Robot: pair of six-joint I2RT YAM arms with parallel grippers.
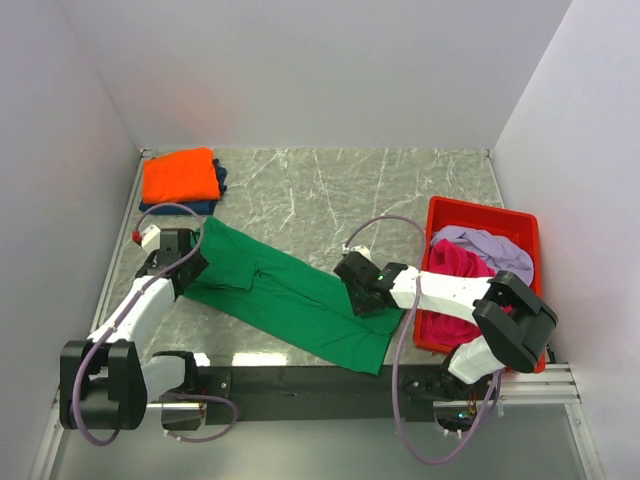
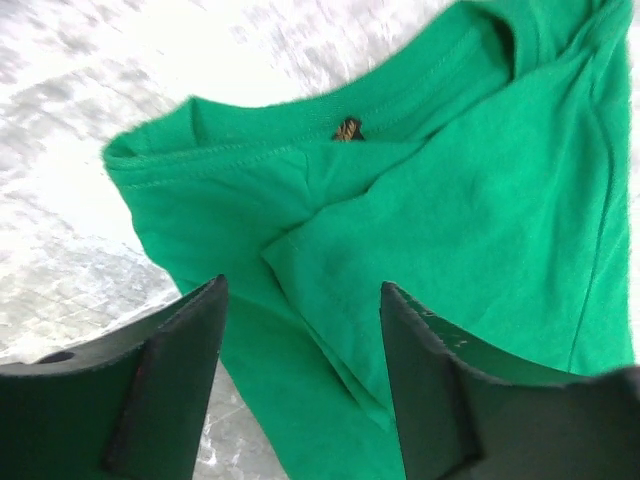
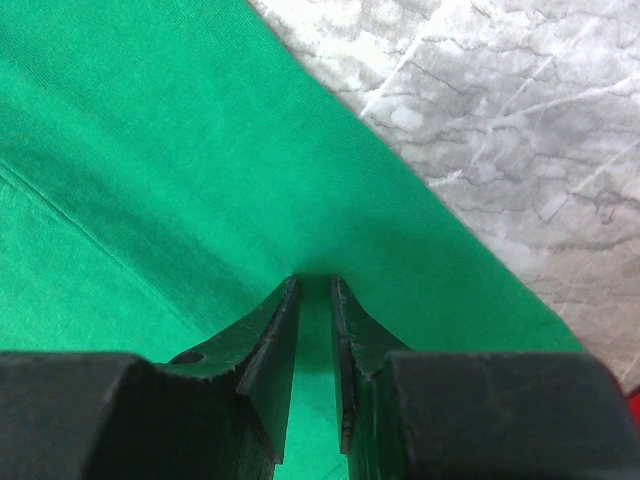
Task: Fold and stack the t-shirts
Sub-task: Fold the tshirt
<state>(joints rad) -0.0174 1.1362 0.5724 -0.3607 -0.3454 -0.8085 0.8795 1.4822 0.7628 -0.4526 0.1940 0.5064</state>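
A bright green t-shirt (image 1: pixel 290 295) lies stretched diagonally over the marble table, its collar end at the left. My left gripper (image 1: pixel 190 268) hovers over that collar end. In the left wrist view it (image 2: pixel 302 285) is open, with the folded green cloth (image 2: pixel 450 200) lying loose under the fingers. My right gripper (image 1: pixel 360 288) sits on the shirt's lower right part. Its narrow jaws (image 3: pixel 315 280) are slightly open over flat green cloth (image 3: pixel 150 150). A folded orange t-shirt (image 1: pixel 180 175) rests on a navy one (image 1: pixel 190 207) at the back left.
A red bin (image 1: pixel 480 208) stands at the right and holds a magenta t-shirt (image 1: pixel 455 262) and a pale lilac one (image 1: pixel 490 248). White walls close in the table on three sides. Grey marble (image 3: pixel 500 120) shows beside the green hem.
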